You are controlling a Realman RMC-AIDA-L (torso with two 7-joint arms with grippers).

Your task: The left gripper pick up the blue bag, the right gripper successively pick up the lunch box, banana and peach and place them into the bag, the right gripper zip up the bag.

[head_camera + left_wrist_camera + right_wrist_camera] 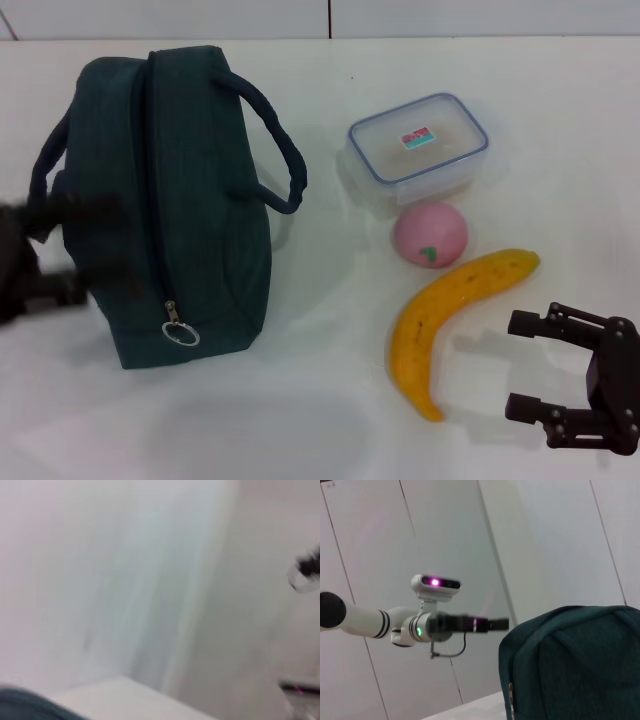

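So the blue bag stood upright on the white table, zip shut, ring pull at the near end, one handle sticking out toward the food, the other to the left. Left gripper sat at the bag's far-left edge, badly blurred; its fingers were apart, not clamped on fabric. Right gripper rested low at the near right, fingers apart, holding nothing, just beside the banana. Lunch box was behind the peach, nearly touching it; the peach sat close to the banana's upper end. Nothing packed yet.

Risks, as a judgement: the bag was zipped, so nothing could go in until it was opened. A grab on loose fabric instead of a handle could slip or let the bag sag. Items were crowded, so reaching for the lunch box over the peach could nudge the peach into rolling off.
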